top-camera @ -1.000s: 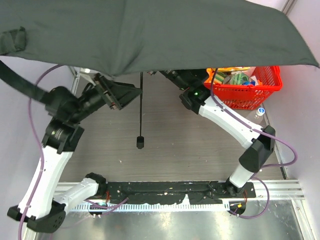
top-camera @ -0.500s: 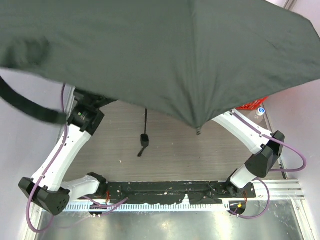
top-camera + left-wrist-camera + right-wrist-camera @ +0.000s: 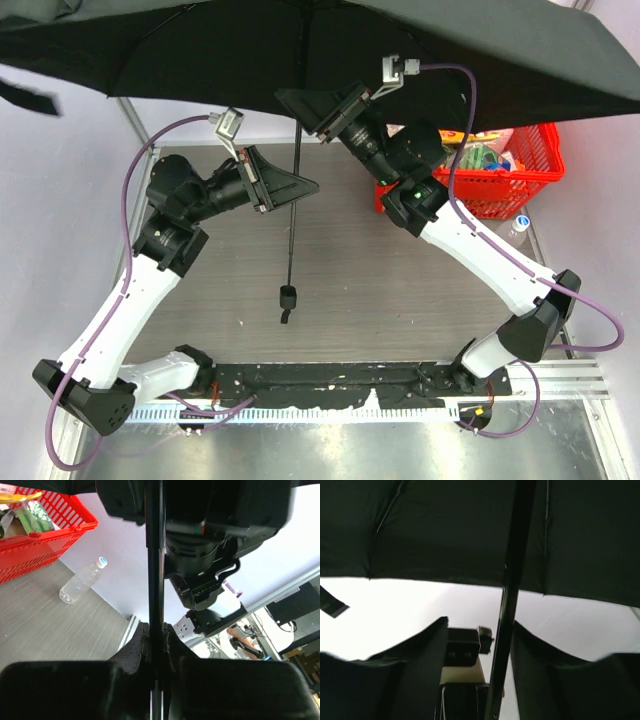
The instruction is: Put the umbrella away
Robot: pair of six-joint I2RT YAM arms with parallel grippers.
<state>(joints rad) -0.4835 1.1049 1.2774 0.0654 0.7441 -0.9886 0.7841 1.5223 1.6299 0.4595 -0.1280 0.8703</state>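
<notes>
The umbrella (image 3: pixel 400 40) is open, its black canopy spread across the top of the overhead view and above the right wrist camera (image 3: pixel 445 530). Its thin shaft (image 3: pixel 293 240) hangs down over the table to the small black handle (image 3: pixel 288 295). My left gripper (image 3: pixel 310 186) is shut on the shaft partway down; in the left wrist view the pads (image 3: pixel 135 647) press on the shaft (image 3: pixel 154 555) from both sides. Higher up, under the canopy, my right gripper (image 3: pixel 290 102) stands open around the shaft (image 3: pixel 502 645), which runs close to the right finger (image 3: pixel 535 650).
A red basket (image 3: pixel 535 165) of packaged goods stands at the back right, with a clear plastic bottle (image 3: pixel 520 222) lying beside it near the wall. A strap (image 3: pixel 25 95) dangles from the canopy's left edge. A metal rail (image 3: pixel 560 375) runs along the near edge.
The left gripper has closed on the shaft and the right gripper has opened its grip. The canopy has swung up and back, uncovering both arms and the basket.
</notes>
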